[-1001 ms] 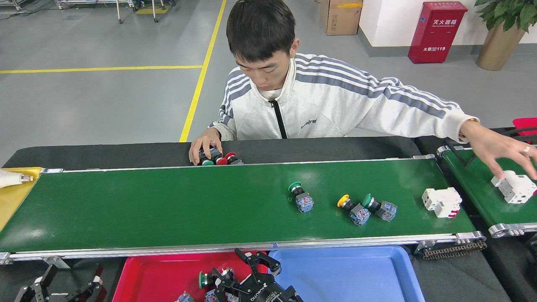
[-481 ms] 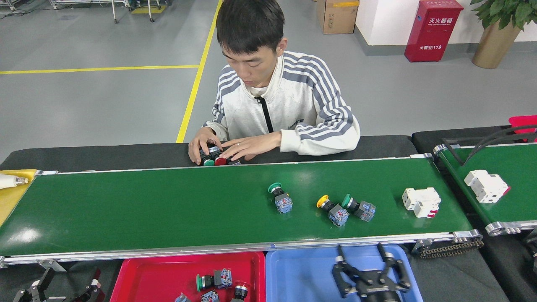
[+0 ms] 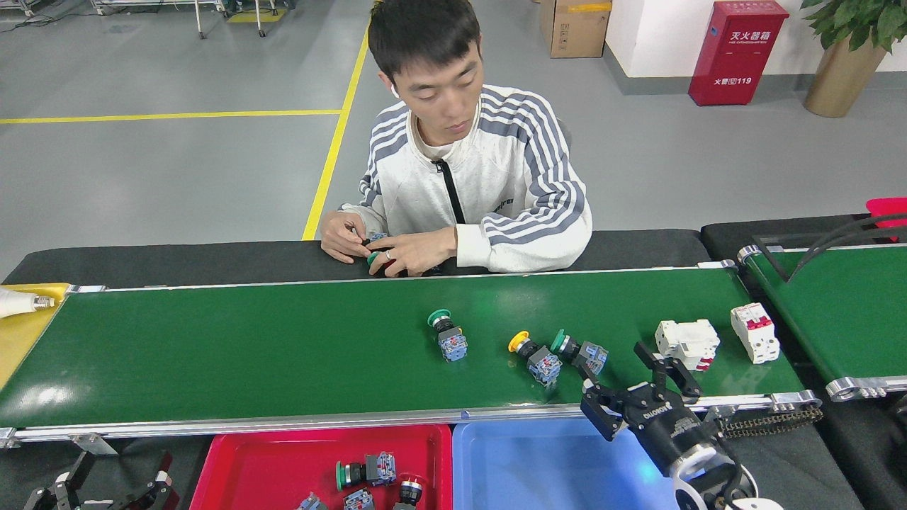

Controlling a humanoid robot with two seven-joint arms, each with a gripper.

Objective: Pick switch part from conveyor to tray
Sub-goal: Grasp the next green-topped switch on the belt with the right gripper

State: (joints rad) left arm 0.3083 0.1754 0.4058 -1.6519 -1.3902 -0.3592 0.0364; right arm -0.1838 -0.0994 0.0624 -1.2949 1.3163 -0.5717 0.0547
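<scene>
The conveyor (image 3: 248,354) is a long green belt with silver rails. On it lie a green-capped switch part (image 3: 446,337), a yellow-capped one (image 3: 535,358) and another green-capped one (image 3: 581,353). My right gripper (image 3: 615,368) is open over the belt's near rail, just right of that last switch part and holding nothing. The red tray (image 3: 262,467) below the belt holds several switch parts (image 3: 365,471). At the bottom left corner, my left gripper (image 3: 117,473) hangs open and empty.
Two white circuit breakers (image 3: 686,343) (image 3: 755,333) lie at the belt's right end. A blue tray (image 3: 538,467) sits beside the red one. A person (image 3: 482,184) behind the belt handles switch parts. A shorter green belt (image 3: 843,312) stands at the right, a yellow surface (image 3: 21,333) at the left.
My right gripper went from the red tray, across the blue tray, up to the belt's near rail. The parts drifted left. A second breaker came onto the belt. The person's arm drew back.
</scene>
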